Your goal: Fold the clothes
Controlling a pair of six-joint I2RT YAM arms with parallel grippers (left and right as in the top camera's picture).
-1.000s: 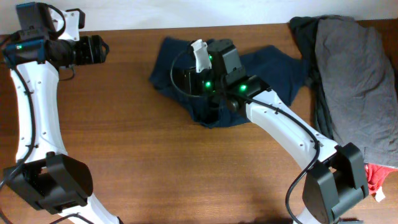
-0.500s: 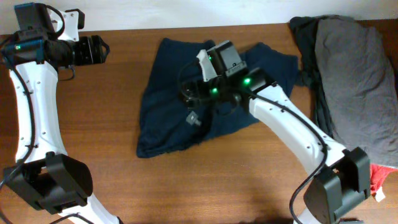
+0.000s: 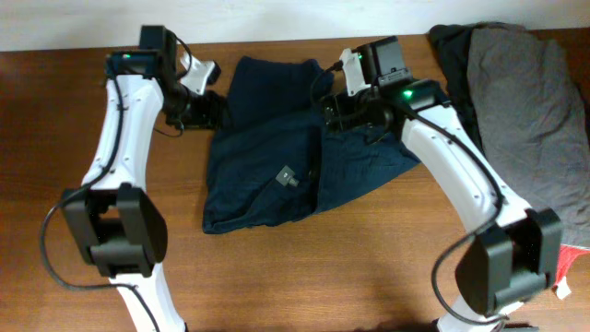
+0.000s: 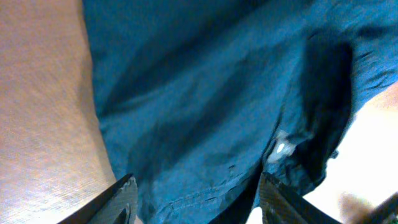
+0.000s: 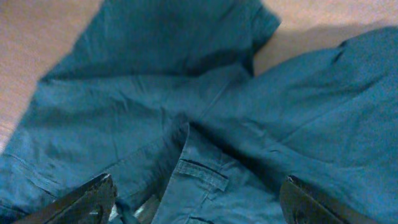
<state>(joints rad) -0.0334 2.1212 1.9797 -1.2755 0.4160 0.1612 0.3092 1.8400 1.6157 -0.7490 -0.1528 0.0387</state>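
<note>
Dark navy shorts (image 3: 277,157) lie spread on the wooden table (image 3: 369,267), with a small grey tag (image 3: 287,175) near their middle. My left gripper (image 3: 219,109) hovers at their upper left edge. In the left wrist view its jaws (image 4: 196,202) stand apart with the shorts' edge (image 4: 205,112) between the fingers. My right gripper (image 3: 334,115) is above the shorts' upper right part. In the right wrist view it (image 5: 199,205) is wide open over the fabric (image 5: 186,112), holding nothing. More of the clothes, grey and charcoal (image 3: 516,111), are heaped at the right.
A small red piece (image 3: 562,263) shows at the right edge below the grey heap. Bare wood lies in front of the shorts and at the far left. The table's back edge meets a white wall just behind the shorts.
My right gripper opened, let the bunched shorts spread out, and drew back to the upper right. My left arm swung in from the far left to the shorts' upper left edge.
</note>
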